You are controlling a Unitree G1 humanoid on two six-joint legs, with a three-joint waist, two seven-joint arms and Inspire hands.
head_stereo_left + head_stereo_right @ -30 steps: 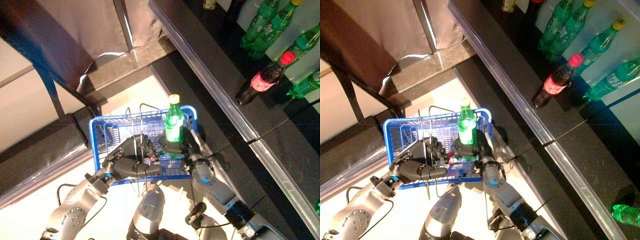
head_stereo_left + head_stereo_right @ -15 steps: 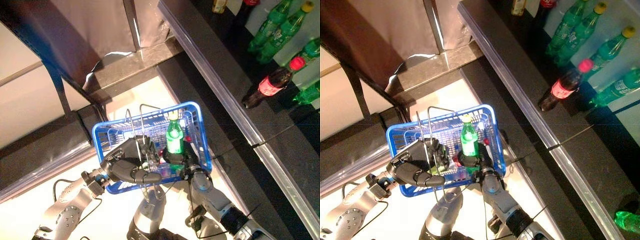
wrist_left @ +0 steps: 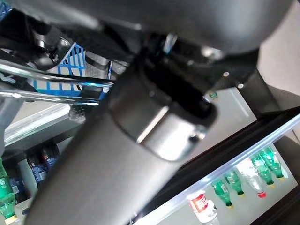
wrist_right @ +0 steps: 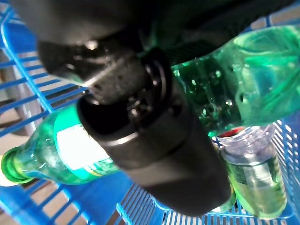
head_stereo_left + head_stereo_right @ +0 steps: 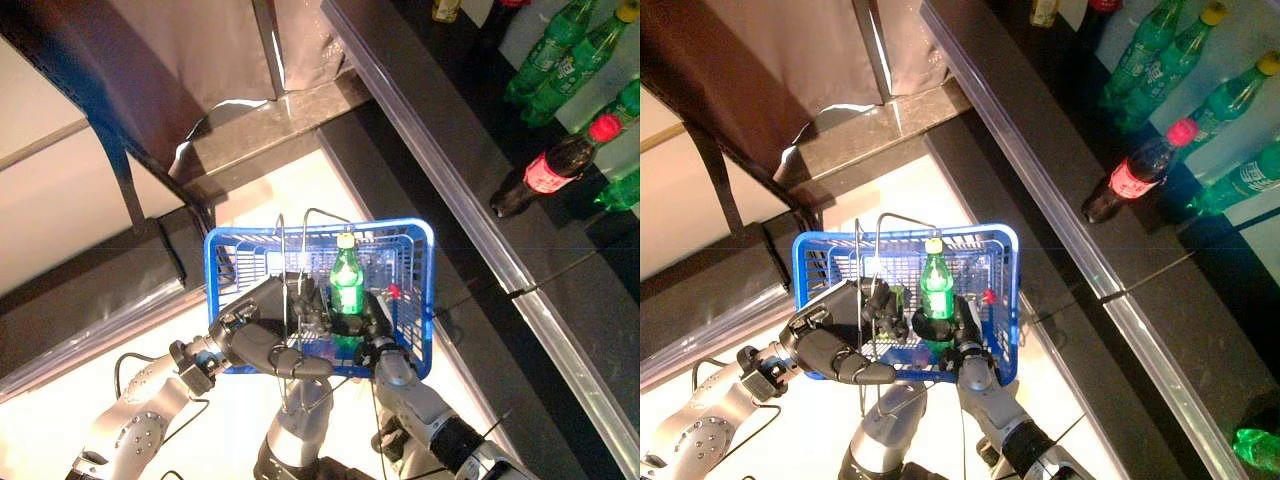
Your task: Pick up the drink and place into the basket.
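Green drink going down into the blue basket.

Left eye view: the robot's right hand [image 5: 372, 338] is wrapped round one upright green plastic drink bottle with a yellow cap [image 5: 346, 279], low inside the blue plastic mesh basket [image 5: 421, 300]. The left hand [image 5: 262, 335] is curled round the basket's thin wire handles [image 5: 283, 300]. If the right hand lets go too soon, the bottle could tip over, I think. Right eye view: on the dark counter [image 5: 1060, 150] I count five green bottles and two dark cola bottles, one cut off at the top edge. Left wrist view: mostly arm. Right wrist view: two more bottles lie on the basket floor, a green one [image 4: 61, 150] and a clear one [image 4: 253, 178], so the held bottle might bump them.
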